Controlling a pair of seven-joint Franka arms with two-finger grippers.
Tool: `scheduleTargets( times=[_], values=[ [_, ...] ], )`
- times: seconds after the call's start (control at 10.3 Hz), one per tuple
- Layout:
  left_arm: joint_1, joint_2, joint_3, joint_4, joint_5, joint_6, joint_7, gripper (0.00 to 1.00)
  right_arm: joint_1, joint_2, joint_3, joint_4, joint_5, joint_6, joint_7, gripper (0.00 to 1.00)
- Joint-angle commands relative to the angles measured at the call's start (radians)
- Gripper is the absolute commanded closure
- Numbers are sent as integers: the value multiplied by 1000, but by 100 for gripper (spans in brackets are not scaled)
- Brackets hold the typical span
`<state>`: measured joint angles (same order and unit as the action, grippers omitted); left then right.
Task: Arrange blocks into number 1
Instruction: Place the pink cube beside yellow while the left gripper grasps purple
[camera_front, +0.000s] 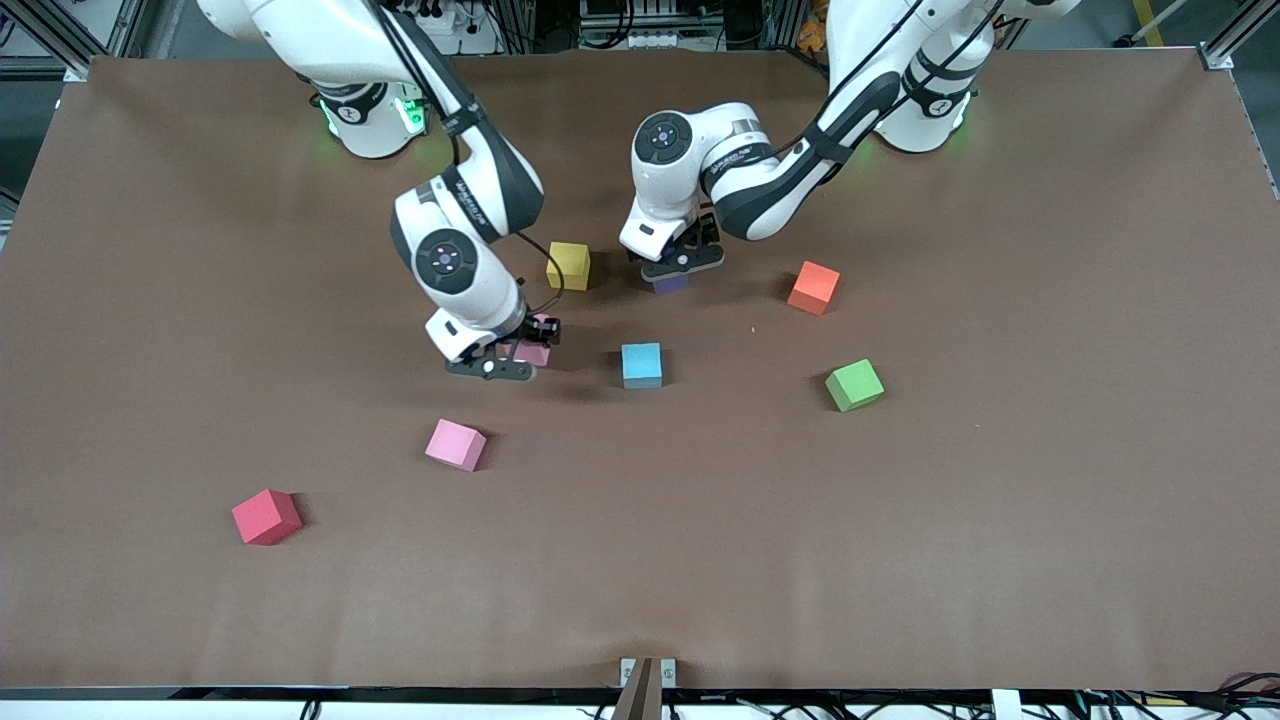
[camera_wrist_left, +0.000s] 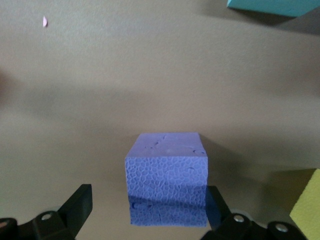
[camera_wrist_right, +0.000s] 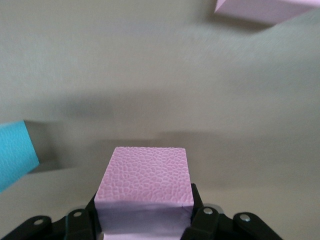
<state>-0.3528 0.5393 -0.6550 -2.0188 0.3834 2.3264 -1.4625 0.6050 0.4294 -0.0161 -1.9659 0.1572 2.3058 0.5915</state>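
Front view shows the right gripper (camera_front: 515, 352) low over the middle of the table (camera_front: 900, 560), its fingers part open over a pink block (camera_front: 533, 349); the right wrist view has that block (camera_wrist_right: 145, 186) between both fingers (camera_wrist_right: 82, 225), not held and still on the table. The left gripper (camera_front: 682, 262) hangs over the purple block (camera_front: 671, 283), which sits on the table, and in the left wrist view the fingers (camera_wrist_left: 77, 205) stand wide apart on either side of the purple block (camera_wrist_left: 167, 172) without touching it. The yellow block (camera_front: 568, 265) lies between the two grippers, near the purple one and toward the right arm's end from it. The blue block (camera_front: 642, 365) lies nearer the camera than the purple one, just beside the pink block under the right gripper. A second pink block (camera_front: 455, 444) rests nearer the camera than the right gripper. The red cube (camera_front: 266, 516) lies nearest the camera, toward the right arm's end. The orange cube (camera_front: 813, 287) and green cube (camera_front: 854, 385) lie toward the left arm's end.
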Motion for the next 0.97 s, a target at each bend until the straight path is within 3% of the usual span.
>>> scheduleTargets(
  times=[0.0,0.39,0.87],
  values=[
    [12,-21,-9,-24,-27,24,-33,0,39,17,16,-11,24,18,43,33],
    [3,16,-8,14,-26,57,-59,0,19,14,94,-59,30,18,45,33],
    [-8,63,0,25,-5,59,-68,0,27,8,105,-99,48,11,45,31]
  ],
)
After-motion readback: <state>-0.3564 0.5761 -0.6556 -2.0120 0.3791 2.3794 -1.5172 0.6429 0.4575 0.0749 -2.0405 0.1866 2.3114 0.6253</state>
